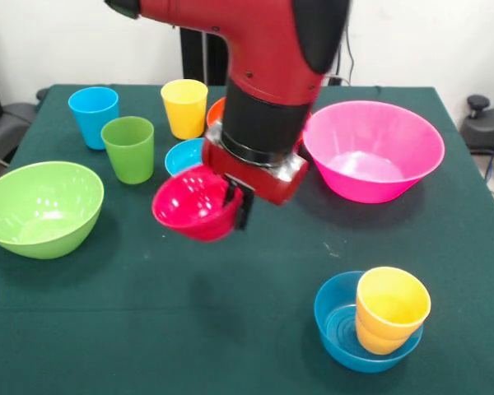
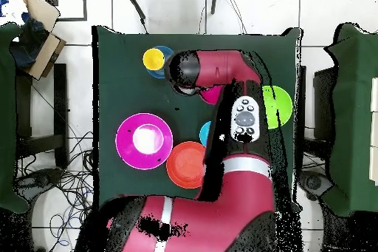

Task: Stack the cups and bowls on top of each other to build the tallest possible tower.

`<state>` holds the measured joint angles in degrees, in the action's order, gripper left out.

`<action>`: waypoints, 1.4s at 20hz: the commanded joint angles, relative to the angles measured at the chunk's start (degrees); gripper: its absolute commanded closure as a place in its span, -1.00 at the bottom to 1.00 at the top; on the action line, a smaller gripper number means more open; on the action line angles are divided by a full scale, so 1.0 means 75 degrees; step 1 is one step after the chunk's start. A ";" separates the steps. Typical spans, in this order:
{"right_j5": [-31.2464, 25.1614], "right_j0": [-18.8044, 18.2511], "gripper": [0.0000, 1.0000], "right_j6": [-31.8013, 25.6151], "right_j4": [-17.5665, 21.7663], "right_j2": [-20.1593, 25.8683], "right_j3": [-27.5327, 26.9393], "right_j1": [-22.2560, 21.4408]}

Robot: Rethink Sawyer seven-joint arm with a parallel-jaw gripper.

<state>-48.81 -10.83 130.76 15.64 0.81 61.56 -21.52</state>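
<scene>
while gripper (image 1: 235,200) clamps rim, red bowl (image 1: 193,203) hangs above table (image 1: 230,313), mouth tilted toward camera.

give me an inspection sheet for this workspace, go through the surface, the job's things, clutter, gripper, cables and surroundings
Surface: dark green table, nothing spilled.
Job's things: red bowl lifted, tilted. Pink bowl, lime bowl, light blue cup, green cup, yellow cup standing apart. Yellow-orange cup leaning inside blue bowl. Second blue bowl and orange bowl partly hidden by the arm. No tower yet.
Clutter: nothing seen.
Gripper: gripper shut on the red bowl's rim.
Cables: loose cables on the floor.
Surroundings: cardboard box, white tiled floor.
</scene>
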 commanded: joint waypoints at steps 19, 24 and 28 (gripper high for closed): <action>-0.5976 0.1436 1.00 0.1686 -0.0171 -0.0288 -0.7291 0.2625; -0.5389 0.1557 1.00 0.2204 -0.0356 -0.0011 -0.7164 0.2865; -0.4980 0.1636 1.00 0.2466 -0.0455 0.0175 -0.7180 0.3072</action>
<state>-86.93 0.31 132.65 12.50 -2.59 9.35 -1.31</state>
